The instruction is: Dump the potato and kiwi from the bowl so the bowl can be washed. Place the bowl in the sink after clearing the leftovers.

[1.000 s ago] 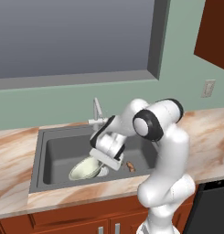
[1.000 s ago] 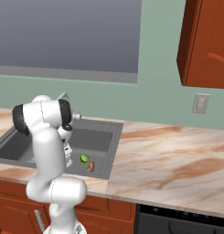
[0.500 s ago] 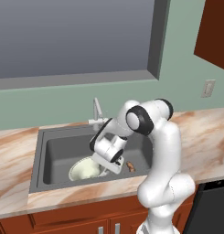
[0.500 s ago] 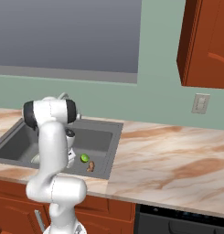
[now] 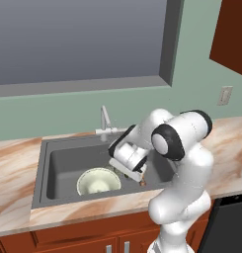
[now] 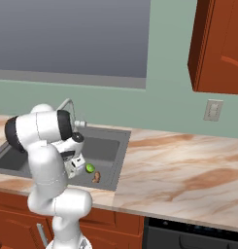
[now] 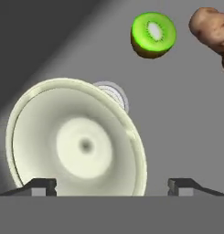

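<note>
The cream bowl [image 5: 98, 181] lies in the dark grey sink [image 5: 63, 163], free of my gripper [image 5: 126, 169], which hangs just right of it. In the hand view the bowl [image 7: 77, 141] sits empty right ahead of my open gripper [image 7: 111, 185], its fingertips [image 7: 39, 185] standing wide apart and clear of the rim. The green kiwi [image 7: 153, 34] and the brown potato [image 7: 211, 27] rest on the sink floor beyond the bowl. From the right base view the kiwi [image 6: 90, 168] and potato [image 6: 96, 177] lie at the sink's [image 6: 106, 148] near right corner.
A chrome faucet [image 5: 105, 118] rises behind the basin. The silver drain [image 7: 114, 93] peeks out behind the bowl's rim. Marble counter [image 6: 178, 170] stretches to the right of the sink, with a window above and a wooden cabinet [image 6: 217, 44] at the upper right.
My gripper has gone from shut on the bowl's rim to wide open. The bowl has dropped from a tilt to lie on the sink floor.
</note>
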Motion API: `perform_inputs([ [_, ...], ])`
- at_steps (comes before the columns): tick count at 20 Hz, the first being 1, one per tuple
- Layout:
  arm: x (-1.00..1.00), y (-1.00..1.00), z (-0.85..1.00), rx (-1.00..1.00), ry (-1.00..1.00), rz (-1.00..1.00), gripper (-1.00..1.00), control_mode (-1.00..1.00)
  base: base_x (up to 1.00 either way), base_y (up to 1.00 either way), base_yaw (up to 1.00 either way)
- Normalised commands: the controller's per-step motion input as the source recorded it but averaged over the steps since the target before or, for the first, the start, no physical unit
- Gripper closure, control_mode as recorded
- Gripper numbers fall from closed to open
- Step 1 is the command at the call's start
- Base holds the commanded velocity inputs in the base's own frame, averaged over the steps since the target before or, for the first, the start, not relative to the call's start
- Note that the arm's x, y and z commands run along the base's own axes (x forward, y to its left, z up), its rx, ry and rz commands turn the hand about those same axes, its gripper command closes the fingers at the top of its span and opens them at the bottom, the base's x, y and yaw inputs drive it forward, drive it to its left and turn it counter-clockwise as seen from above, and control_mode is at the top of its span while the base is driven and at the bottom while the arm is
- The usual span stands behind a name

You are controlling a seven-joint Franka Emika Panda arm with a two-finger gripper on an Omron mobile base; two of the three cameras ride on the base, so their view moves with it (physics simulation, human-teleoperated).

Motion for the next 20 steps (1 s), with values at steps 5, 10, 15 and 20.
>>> perform_inputs([
  [5,-0.24,-0.47,1.00,0.00,-0.17,-0.05,-1.00,-1.00,0.00,0.00,0.00],
  [10,-0.50,-0.42,1.00,0.00,-0.25,-0.04,-1.00,-1.00,0.00,0.00,0.00],
  [15,-0.54,-0.12,1.00,-0.03,-0.27,0.00,-1.00,-1.00,0.00,0.00,0.00],
  [20,-0.62,0.00,1.00,-0.06,-0.28,0.00,-1.00,-1.00,0.00,0.00,0.00],
])
